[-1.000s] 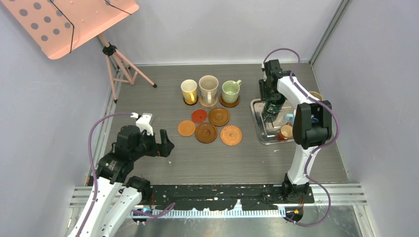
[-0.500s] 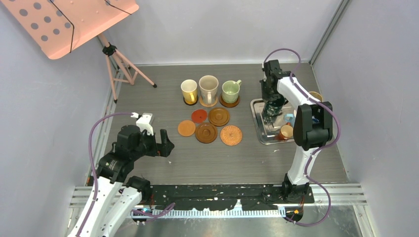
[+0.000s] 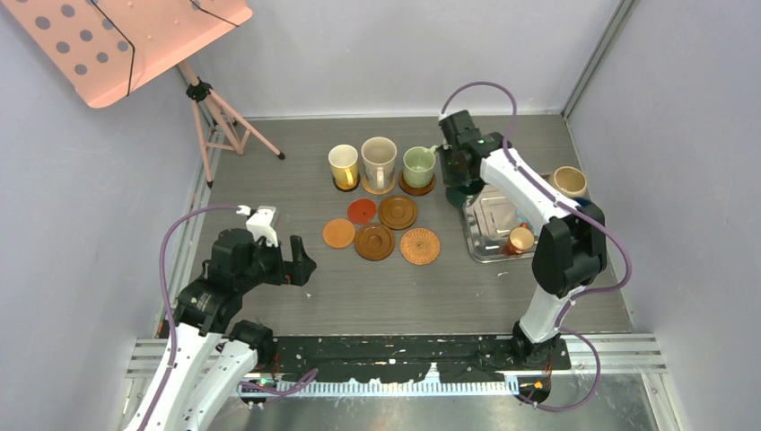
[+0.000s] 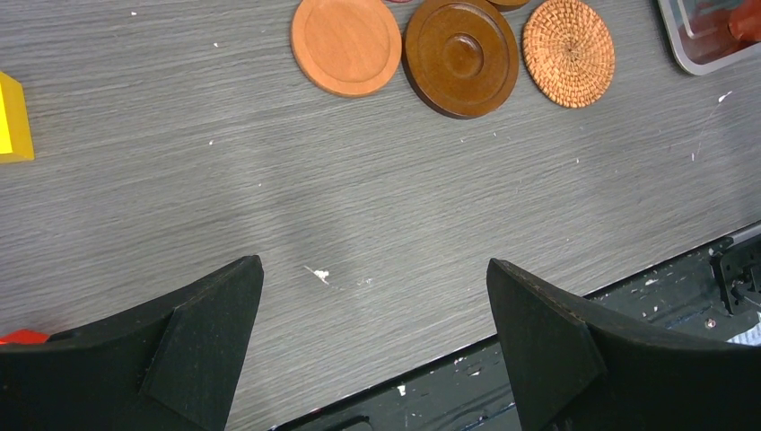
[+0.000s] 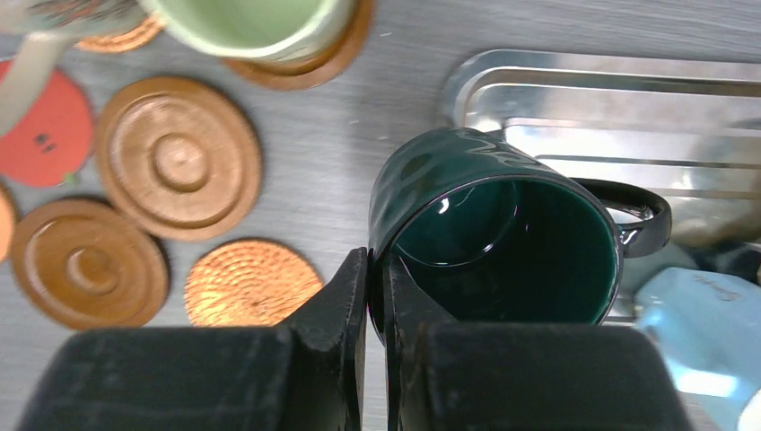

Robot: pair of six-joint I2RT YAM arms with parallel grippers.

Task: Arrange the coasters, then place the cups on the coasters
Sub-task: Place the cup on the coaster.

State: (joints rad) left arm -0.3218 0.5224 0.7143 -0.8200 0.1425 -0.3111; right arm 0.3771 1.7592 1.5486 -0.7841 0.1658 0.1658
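My right gripper [image 5: 375, 269] is shut on the rim of the dark green cup [image 5: 431, 180], one finger inside and one outside. The cup hangs over the left edge of the metal tray [image 5: 610, 90], just right of the pale green cup [image 3: 418, 164]. The yellow cup [image 3: 343, 163], the cream cup [image 3: 378, 158] and the pale green cup each stand on a coaster in the back row. In front lie bare coasters: red [image 3: 362, 211], dark brown [image 3: 397, 212], orange-tan [image 3: 338, 233], dark brown [image 3: 374, 241] and wicker [image 3: 419, 245]. My left gripper [image 4: 372, 267] is open and empty near the front edge.
A small orange-red cup [image 3: 519, 239] stands in the tray and a pale blue cup [image 5: 700, 332] beside it. A beige cup [image 3: 569, 180] sits in the tray's back right corner. A yellow block [image 4: 11, 121] lies at the left. A pink stand's tripod [image 3: 215, 117] occupies the back left corner.
My right gripper shut on the dark green cup in the tray, then carried it up and left to the tray's left edge. The left arm has not moved.
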